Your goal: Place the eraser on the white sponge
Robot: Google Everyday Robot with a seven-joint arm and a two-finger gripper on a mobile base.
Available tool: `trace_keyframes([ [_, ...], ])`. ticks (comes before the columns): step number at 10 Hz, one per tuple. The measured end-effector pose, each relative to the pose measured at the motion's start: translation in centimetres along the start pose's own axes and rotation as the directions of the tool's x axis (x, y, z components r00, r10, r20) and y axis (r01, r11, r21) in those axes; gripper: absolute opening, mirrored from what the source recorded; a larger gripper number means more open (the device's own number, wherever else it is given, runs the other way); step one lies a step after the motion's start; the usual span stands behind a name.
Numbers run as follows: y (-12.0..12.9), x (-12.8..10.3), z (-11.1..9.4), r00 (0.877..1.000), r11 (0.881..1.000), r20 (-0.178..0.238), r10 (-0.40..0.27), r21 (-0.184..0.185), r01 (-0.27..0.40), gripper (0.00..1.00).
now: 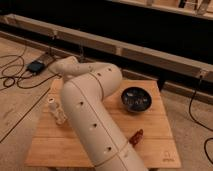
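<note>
The big white arm [92,115] sweeps up from the bottom right of the frame, bends at the upper centre and reaches over to the upper left. It blankets the whole middle of the wooden table [155,125]. My read is that it folds over like this to work low on the left half of the tabletop.

The gripper is out of sight, tucked somewhere behind that bulk at left centre. It is about half open, but whether it has hold of anything, I cannot tell.

The eraser does not show anywhere, and neither does the white sponge. Both are likely hidden under the arm, or the eraser is already in the grasp, but that is only a guess. So how the eraser sits relative to the gripper cannot be told either.

What does show is pushed out to the edges:
- A dark bowl [136,98] sits at right centre, just beside the arm.
- A red-brown elongated object [136,137] lies at lower right, close against the arm.
- A small clear container [56,111] stands upright on the left side.

None of these belong to the job.
</note>
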Motion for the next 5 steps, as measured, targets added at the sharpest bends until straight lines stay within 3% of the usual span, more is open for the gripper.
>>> trace_keyframes([
  [4,0.3,0.1,-1.9,1.0,0.999,-0.003,-0.017,-0.037,0.017,0.01],
  [5,0.3,0.0,-2.5,1.0,0.999,0.001,-0.028,-0.045,0.028,0.0],
])
